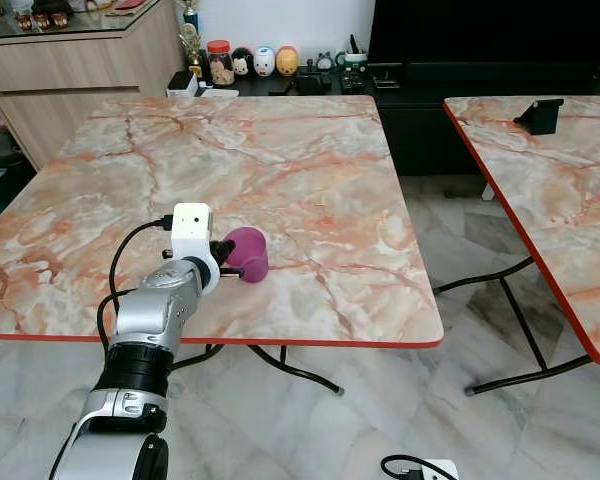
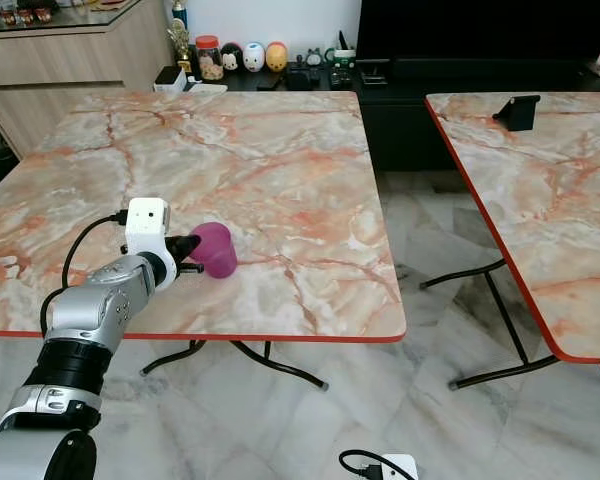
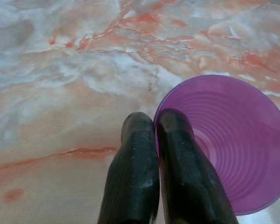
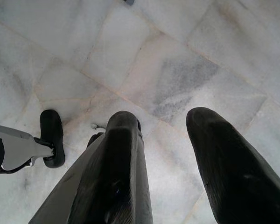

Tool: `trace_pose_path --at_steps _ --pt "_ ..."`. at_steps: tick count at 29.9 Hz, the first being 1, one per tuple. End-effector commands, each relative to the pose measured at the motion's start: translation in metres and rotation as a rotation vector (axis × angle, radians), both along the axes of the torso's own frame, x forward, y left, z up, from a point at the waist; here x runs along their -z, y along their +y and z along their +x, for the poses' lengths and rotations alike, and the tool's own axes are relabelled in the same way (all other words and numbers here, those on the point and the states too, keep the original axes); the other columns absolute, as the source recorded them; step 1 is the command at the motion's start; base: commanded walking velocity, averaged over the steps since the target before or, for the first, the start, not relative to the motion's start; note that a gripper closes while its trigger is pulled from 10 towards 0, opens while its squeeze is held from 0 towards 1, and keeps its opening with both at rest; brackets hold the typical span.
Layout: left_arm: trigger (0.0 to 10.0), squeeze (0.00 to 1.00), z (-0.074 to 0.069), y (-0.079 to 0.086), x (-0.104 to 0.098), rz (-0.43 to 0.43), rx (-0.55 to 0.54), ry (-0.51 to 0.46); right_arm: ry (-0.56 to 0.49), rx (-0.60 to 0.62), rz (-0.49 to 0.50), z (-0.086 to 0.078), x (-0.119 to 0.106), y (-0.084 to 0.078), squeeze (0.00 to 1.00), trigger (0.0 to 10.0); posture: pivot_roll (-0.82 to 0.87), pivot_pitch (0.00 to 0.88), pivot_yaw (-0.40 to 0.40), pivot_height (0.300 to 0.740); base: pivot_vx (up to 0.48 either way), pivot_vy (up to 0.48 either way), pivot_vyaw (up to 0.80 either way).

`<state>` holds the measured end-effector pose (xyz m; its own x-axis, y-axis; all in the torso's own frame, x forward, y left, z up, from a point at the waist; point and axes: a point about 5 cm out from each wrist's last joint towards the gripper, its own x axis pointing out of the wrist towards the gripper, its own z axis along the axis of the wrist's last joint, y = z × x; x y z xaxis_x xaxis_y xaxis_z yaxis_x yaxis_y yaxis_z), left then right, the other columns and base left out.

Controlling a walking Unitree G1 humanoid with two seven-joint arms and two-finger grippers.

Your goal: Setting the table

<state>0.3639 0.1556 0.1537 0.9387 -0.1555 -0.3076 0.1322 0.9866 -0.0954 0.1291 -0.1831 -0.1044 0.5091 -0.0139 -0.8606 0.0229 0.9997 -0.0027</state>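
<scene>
Fingers of the left tool (image 3: pixel 155 122) press close together on the rim of a purple cup (image 3: pixel 233 144), one finger inside the mouth and the other outside against its wall; the cup stands upright on the marble-patterned bench (image 1: pixel 280 170), just ahead of the tool and near the bench's front edge, with its ribbed inside showing in the left wrist view; behind the tool, the silver left arm (image 1: pixel 145 340) reaches up over that front edge, carrying a white camera block (image 1: pixel 191 228) with a black cable (image 1: pixel 120 260) looping beside it. Further out beyond the cup, the bench top stretches bare toward a dark low shelf (image 1: pixel 380 85) lined with small figurines (image 1: pixel 265 61) and a jar (image 1: pixel 220 62); well off to the right of the tool stands a second bench (image 1: pixel 550 190) with the same top, carrying a small black stand (image 1: pixel 540 116). The right tool (image 4: pixel 165 140) hangs over the pale tiled floor (image 4: pixel 177 56) with its fingers spread apart.
</scene>
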Motion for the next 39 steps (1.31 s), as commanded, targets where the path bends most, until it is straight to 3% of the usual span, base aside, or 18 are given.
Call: trace_pose_path --at_steps 1,14,16,17,18,21,23,25,28,31,39 --pt "0.0 0.00 -0.001 0.004 -0.002 0.017 0.002 0.002 0.011 0.000 0.007 -0.002 0.001 0.002 0.00 10.0 0.08 0.000 0.001 0.740 0.000 0.000 0.00" --pt "0.0 0.00 -0.007 -0.001 0.000 -0.010 0.022 -0.054 0.010 0.001 0.004 -0.002 0.001 0.001 0.00 10.0 0.08 0.000 0.000 0.740 0.000 0.000 0.00" --pt "0.0 0.00 -0.007 -0.003 -0.008 -0.065 0.015 -0.166 0.008 0.004 0.000 -0.002 0.001 0.001 0.00 10.0 0.08 0.000 -0.002 0.740 0.000 0.000 0.00" --pt "7.8 0.00 -0.009 -0.003 -0.021 -0.039 0.000 -0.302 0.006 0.004 -0.004 -0.002 0.001 0.000 0.00 10.0 0.08 0.000 -0.004 0.740 0.000 0.000 0.00" --pt "10.0 0.00 -0.011 -0.004 -0.026 -0.061 0.004 -0.355 0.004 0.006 -0.006 -0.002 0.001 0.000 0.00 10.0 0.07 0.000 -0.005 0.740 0.000 0.000 0.00" --pt "10.0 0.00 -0.016 -0.005 -0.032 -0.104 -0.010 -0.430 0.002 0.010 -0.009 -0.002 0.000 -0.001 0.00 10.0 0.07 0.000 -0.006 0.740 0.000 0.000 0.00" --pt "10.0 0.00 -0.021 -0.008 -0.033 -0.062 -0.011 -0.491 0.002 0.012 -0.012 -0.001 0.000 -0.001 0.00 10.0 0.06 0.000 -0.006 0.740 0.000 0.000 0.00" --pt "10.0 0.00 -0.023 -0.007 -0.035 -0.108 -0.055 -0.530 0.001 0.012 -0.014 -0.001 0.000 -0.002 0.00 10.0 0.06 0.000 -0.008 0.740 0.000 0.000 0.00" --pt "10.0 0.00 -0.023 -0.005 -0.037 -0.087 -0.081 -0.563 0.002 0.021 -0.017 -0.002 0.000 -0.003 0.00 10.0 0.06 0.000 -0.012 0.740 0.000 -0.458 0.00" --pt "10.0 0.00 -0.021 -0.004 -0.037 -0.112 -0.090 -0.572 0.005 0.009 -0.020 -0.002 0.000 -0.003 0.00 10.0 0.05 0.000 -0.012 0.740 0.000 -0.458 0.00" --pt "10.0 0.00 -0.020 -0.001 -0.035 -0.075 -0.087 -0.571 -0.009 -0.011 -0.025 -0.002 0.000 -0.002 0.00 10.0 0.04 0.000 -0.002 0.740 0.000 -0.458 0.00"
